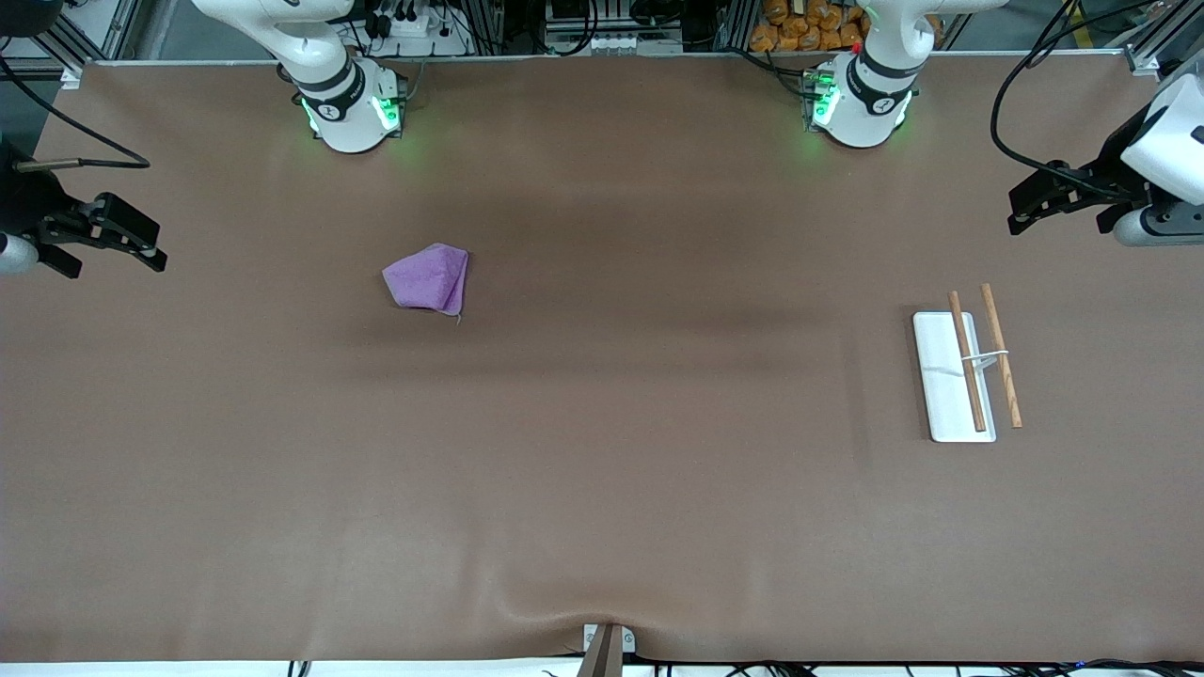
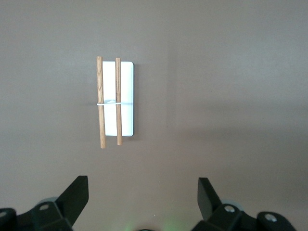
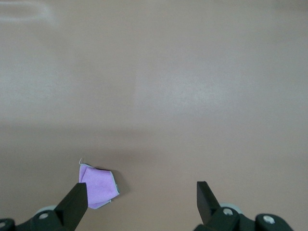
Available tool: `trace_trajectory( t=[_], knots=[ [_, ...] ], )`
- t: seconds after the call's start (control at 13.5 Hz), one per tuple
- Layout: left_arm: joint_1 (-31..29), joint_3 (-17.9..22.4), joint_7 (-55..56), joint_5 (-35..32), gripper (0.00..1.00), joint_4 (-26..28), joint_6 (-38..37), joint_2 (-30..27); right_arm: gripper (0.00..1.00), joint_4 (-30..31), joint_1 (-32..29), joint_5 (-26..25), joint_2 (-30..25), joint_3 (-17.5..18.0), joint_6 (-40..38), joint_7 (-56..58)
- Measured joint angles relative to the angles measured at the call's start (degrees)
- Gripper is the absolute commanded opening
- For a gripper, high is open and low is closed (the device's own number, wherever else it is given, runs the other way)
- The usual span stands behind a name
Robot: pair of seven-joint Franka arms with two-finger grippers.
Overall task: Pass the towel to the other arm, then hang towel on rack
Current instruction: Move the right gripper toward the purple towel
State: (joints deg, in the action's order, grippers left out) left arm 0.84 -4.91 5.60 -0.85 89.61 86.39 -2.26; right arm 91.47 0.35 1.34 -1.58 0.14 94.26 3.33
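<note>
The brown table (image 1: 602, 470) fills almost everything; its surface wrinkles a little at the edge nearest the front camera.

My two arms come next, and both are waiting at the ends of the table, up in the air. My right gripper (image 1: 127, 240) hangs over the table's edge at the right arm's end, partly cut off by the frame. In my right wrist view its fingers (image 3: 77, 202) are spread wide with nothing between them. My left gripper (image 1: 1039, 202) hangs over the left arm's end; the rest of that arm is cut by the frame. Its fingers (image 2: 74, 195) are also spread wide and hold nothing.

The rack (image 1: 950, 376) stands toward the left arm's end, its white base flat, two thin wooden rods above it. The thin white support is hard to make out.

The towel (image 1: 428, 279) lies crumpled on the table toward the right arm's end, well apart from the rack. In my right wrist view one finger hides a part of it.
</note>
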Motion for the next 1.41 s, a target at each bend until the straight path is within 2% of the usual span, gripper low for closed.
trace_trajectory(
  t=[0.59, 0.89, 1.19, 1.34, 1.41],
  knots=[
    [0.0, 0.0, 0.0, 0.0, 1.0, -0.4, 0.0, 0.0, 1.0, 0.0, 0.2, -1.4, 1.2, 0.2, -0.5, 0.0],
    [0.0, 0.2, 0.0, 0.0, 1.0, -0.3, 0.0, 0.0, 1.0, 0.0, -0.7, -1.8, 8.3, -0.3, 1.5, 2.0],
    [0.0, 0.2, 0.0, 0.0, 1.0, -0.2, 0.0, 0.0, 1.0, -0.9, -1.6, -5.0, 14.5, -0.5, 5.6, 14.3],
    [0.0, 0.3, -0.4, 0.0, 1.0, 0.0, 0.0, 0.1, 1.0, -0.9, -3.3, -3.6, 16.3, -0.5, 5.0, 15.5],
    [0.0, 0.4, -0.8, 0.0, 1.0, 0.1, 0.0, 0.2, 1.0, -0.8, -4.7, -1.1, 17.1, -0.6, 3.6, 15.2]
  ],
)
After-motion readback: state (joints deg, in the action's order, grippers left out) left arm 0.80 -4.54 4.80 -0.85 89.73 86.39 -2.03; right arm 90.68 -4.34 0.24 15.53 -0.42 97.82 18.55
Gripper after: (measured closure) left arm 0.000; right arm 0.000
